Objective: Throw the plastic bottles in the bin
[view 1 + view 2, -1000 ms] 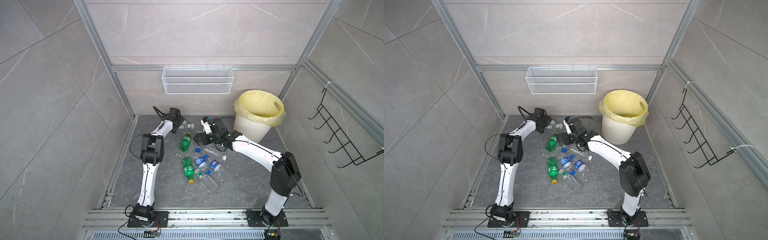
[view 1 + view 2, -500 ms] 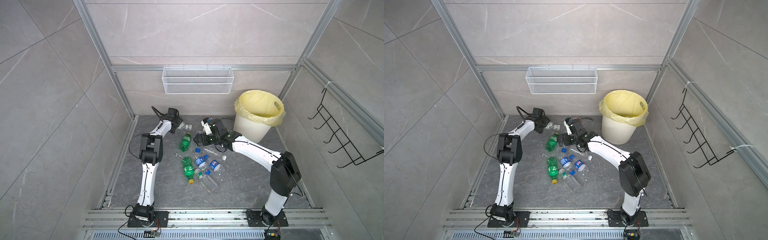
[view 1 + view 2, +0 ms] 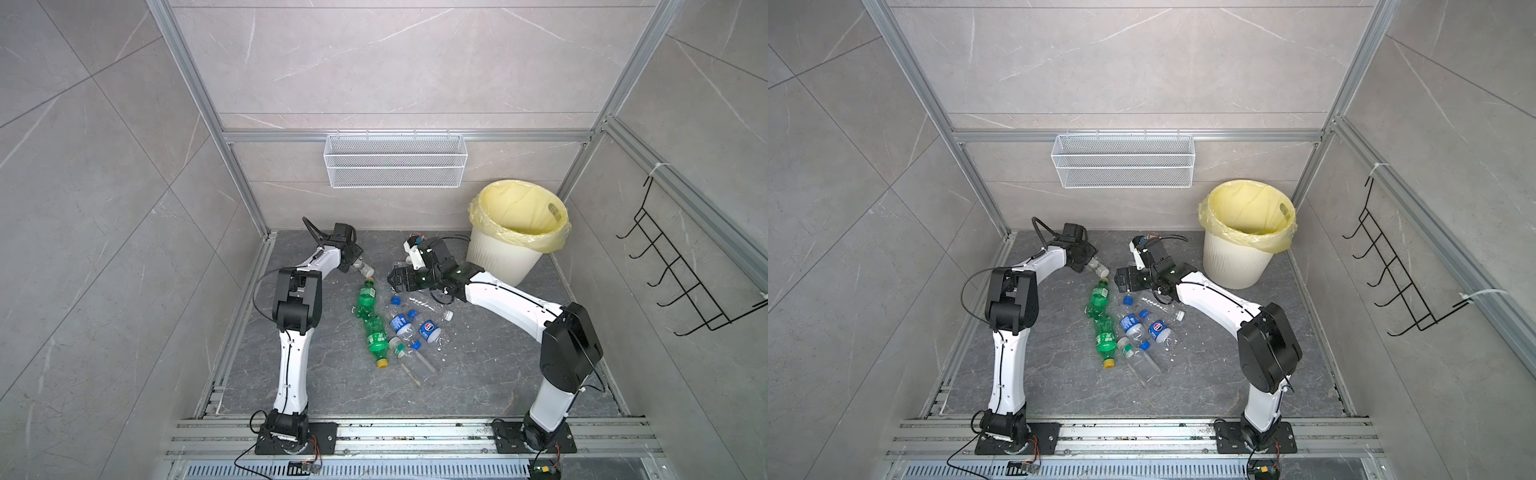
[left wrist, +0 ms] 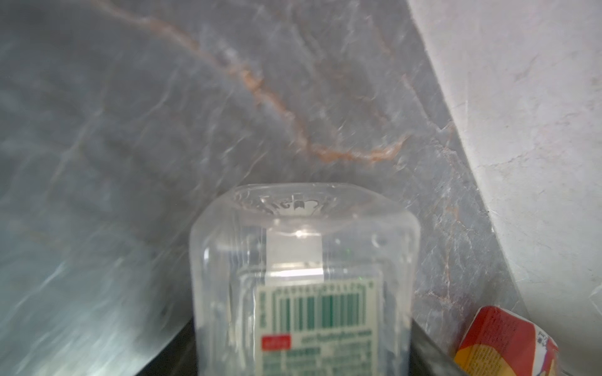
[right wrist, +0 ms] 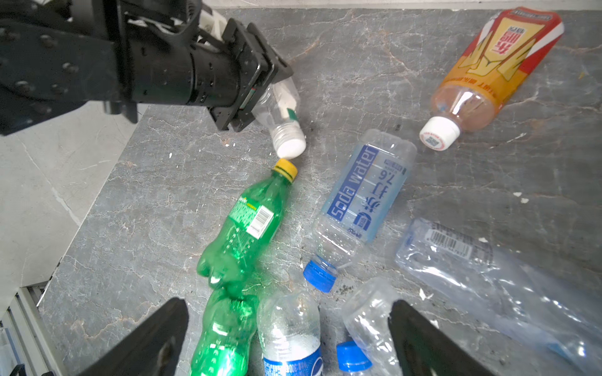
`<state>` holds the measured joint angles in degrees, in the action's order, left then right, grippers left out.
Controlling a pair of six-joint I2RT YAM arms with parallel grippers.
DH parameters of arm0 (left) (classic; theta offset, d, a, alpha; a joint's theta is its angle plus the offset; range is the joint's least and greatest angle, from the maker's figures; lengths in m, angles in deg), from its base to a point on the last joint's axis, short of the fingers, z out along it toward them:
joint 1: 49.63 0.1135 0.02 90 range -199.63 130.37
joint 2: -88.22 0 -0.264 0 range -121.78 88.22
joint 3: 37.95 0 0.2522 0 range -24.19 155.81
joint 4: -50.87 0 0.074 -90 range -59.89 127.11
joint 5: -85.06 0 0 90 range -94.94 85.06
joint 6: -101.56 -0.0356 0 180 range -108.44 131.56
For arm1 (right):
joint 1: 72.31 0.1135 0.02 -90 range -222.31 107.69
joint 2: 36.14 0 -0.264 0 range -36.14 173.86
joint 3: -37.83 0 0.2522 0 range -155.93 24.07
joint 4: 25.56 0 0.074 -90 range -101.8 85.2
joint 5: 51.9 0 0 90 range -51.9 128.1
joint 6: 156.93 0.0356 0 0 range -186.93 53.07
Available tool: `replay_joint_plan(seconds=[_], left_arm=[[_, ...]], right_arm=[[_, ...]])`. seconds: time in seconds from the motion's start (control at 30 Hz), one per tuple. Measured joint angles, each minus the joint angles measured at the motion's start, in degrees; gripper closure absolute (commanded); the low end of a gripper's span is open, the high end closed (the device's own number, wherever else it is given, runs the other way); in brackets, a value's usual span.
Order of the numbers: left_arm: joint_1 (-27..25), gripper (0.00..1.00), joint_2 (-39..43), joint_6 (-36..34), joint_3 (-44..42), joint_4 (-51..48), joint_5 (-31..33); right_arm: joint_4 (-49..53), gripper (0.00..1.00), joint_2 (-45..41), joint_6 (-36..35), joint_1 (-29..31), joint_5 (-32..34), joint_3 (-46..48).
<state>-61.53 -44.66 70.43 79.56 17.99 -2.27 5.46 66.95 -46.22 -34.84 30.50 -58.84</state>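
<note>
Your left pincer [image 5: 257,99] is closing on a clear white-capped bottle [image 5: 281,107] near the far edge of the floor [image 3: 478,374], its cap just beside the yellow cap of a green bottle [image 5: 247,221]. Your right pincer [image 5: 288,338] gapes wide over the bottle heap [image 3: 405,324] mid-floor. The bin [image 3: 494,257] stands in the far right corner.

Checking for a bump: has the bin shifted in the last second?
No. The bin still sits just right of the wire basket's end.

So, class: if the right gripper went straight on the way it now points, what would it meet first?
Probably the blue-labelled clear bottle, lying just ahead between the jaws of the open right gripper in its wrist view. The crumpled clear bottle beside it looks nearly as close; depth is unclear.
</note>
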Motion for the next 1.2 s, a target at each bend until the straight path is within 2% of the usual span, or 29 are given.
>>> replay_joint_plan(seconds=[0.2, 0.37, 0.7, 0.93, 1.2], left_arm=[[0.7, 0.44, 4.2, -1.3, -5.8, -0.5, -0.3], [1.3, 0.45, 7.3, -2.4, -9.1, -1.1, -1.4], [1.4, 0.46, 15.0, -6.3, -10.4, -1.9, -3.3], [1.2, 0.47, 21.4, -8.9, -12.4, -1.7, -9.0], [0.5, 0.46, 26.5, -9.4, -21.1, 0.1, -18.3]], right_arm=[[0.0, 0.00, -0.2, 1.3, 0.0, -0.6, 1.6], [0.0, 0.00, -1.7, 2.8, 0.0, -0.8, 3.0], [0.0, 0.00, -5.5, 5.5, 0.0, -1.4, 5.5], [0.0, 0.00, -6.1, 6.8, 0.0, -2.6, 5.7], [-0.3, 0.01, -5.9, 10.0, 1.1, -3.8, 4.0]])
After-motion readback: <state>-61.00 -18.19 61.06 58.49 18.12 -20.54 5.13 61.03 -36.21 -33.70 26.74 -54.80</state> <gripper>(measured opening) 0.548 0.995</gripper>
